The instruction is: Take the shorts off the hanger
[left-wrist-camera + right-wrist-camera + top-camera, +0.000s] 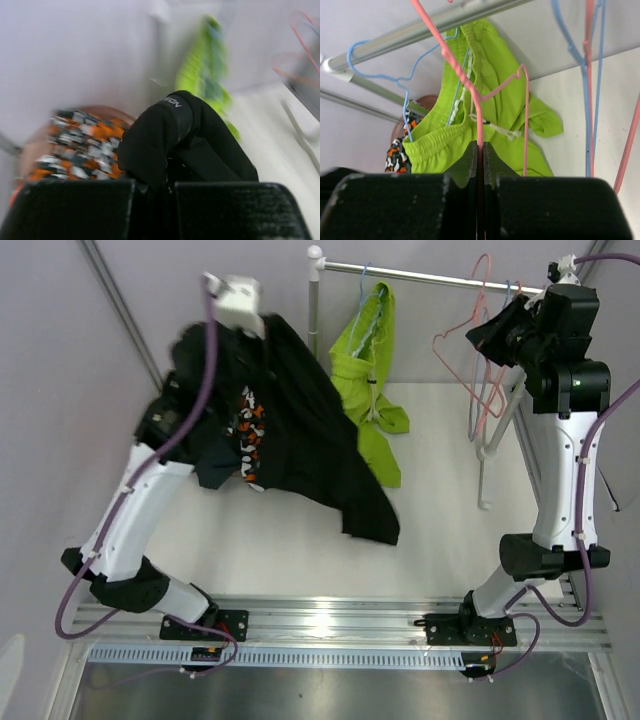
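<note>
- My left tool (155,186) is clenched on a fold of the black shorts (310,440). In the blurred wrist view the fabric bulges out right between the fingers.
- The shorts hang from that grip at the upper left of the overhead frame and trail down toward the centre, above the bench (440,510). No hanger wire shows in them, so I judge they are already off the hanger.
- An orange, black and white patterned cloth (252,430) lies against the black fabric. I cannot tell whether it belongs to the shorts.
- My right tool (481,150) is pinched shut on the wire of the pink hanger (480,125), at the upper right of the overhead frame. I read that hold as a brace, steadying the hanger by the rail (430,276) so the garment can slide free without dragging it along.
- Green shorts (372,370) on a blue hanger (406,112) hang from the rail between the two arms, with neither tool on them.
- What remains, I think, is lowering the black shorts to the bench and letting go. The risk is the trailing hem snagging the green pair.
</note>
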Controlling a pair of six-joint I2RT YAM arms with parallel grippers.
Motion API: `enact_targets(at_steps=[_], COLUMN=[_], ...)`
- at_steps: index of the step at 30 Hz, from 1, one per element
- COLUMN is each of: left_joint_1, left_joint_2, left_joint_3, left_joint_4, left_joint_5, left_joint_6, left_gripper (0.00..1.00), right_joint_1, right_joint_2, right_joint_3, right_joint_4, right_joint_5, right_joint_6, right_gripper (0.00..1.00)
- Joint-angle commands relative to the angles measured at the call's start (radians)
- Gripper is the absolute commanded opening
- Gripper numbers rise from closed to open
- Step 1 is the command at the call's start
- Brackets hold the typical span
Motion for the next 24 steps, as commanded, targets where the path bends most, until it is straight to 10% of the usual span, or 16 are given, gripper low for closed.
enact_targets(at_steps=[1,11,24], left_joint_1=[0.158,0.476,0.505], left_joint_2=[0.072,0.413,0.596], left_joint_3=[0.24,0.505,0.27], left_joint_4=[-0.054,0.039,0.03], left_joint_5=[0.106,0.307,0.396], left_joint_6=[0.063,-0.061,-0.164], left_gripper=[0.0,0.0,0.03], right_joint_1=[-0.029,-0.039,-0.039], right_joint_2=[0.003,0.059,-0.014], right_joint_3=[0.069,-0.014,-0.216], right_joint_4=[0.084,0.138,0.218], right_joint_5=[-0.022,-0.035,-0.038], right_joint_6=[0.012,-0.002,-0.002], right_gripper=[0.0,0.0,0.0])
